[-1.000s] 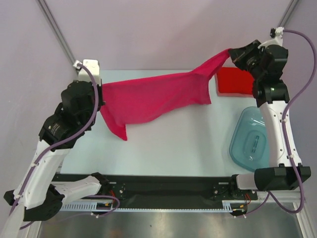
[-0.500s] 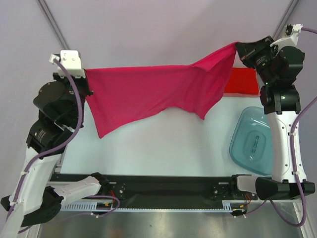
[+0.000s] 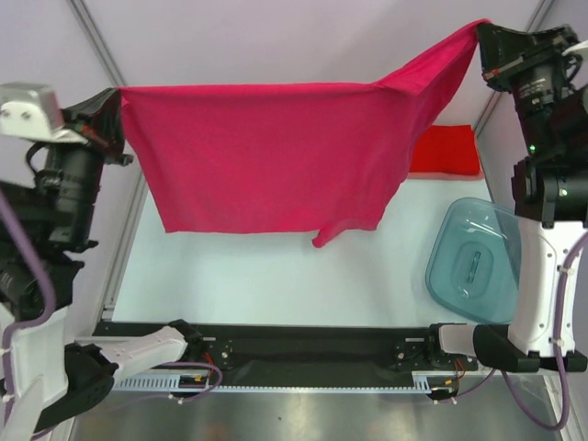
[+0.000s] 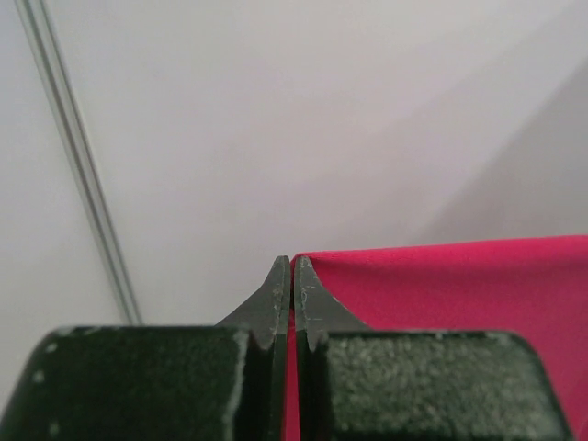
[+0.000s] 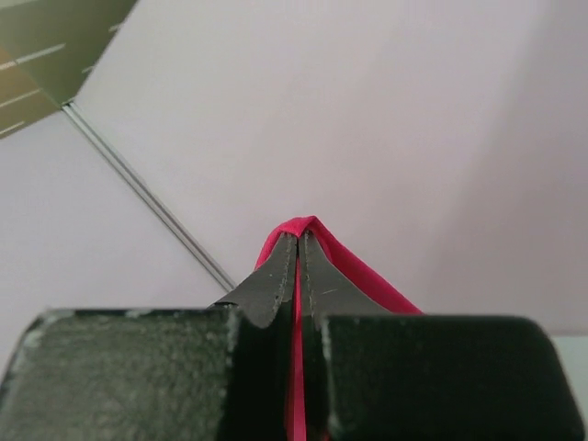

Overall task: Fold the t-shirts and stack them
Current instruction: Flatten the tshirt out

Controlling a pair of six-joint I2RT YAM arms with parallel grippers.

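Observation:
The magenta-pink t-shirt [image 3: 276,156] hangs spread wide in the air above the table, held by two top corners. My left gripper [image 3: 118,99] is shut on its left corner; in the left wrist view the gripper [image 4: 292,272] pinches the pink cloth [image 4: 459,285] between closed fingers. My right gripper [image 3: 484,32] is shut on the right corner, raised higher; in the right wrist view the gripper [image 5: 300,246] has the cloth [image 5: 358,266] wrapped over its tips. The brighter red t-shirt [image 3: 446,152] lies folded flat at the table's far right, partly hidden behind the hanging shirt.
A translucent blue-grey plastic tub [image 3: 473,262] lies on the table at the right, beside the right arm. The white table [image 3: 276,276] shows below the hanging shirt. Lilac walls and metal frame posts [image 3: 96,46] stand behind.
Both grippers have risen and moved apart, lifting the magenta-pink shirt higher and stretching it out; it now hangs spread flat in the air.

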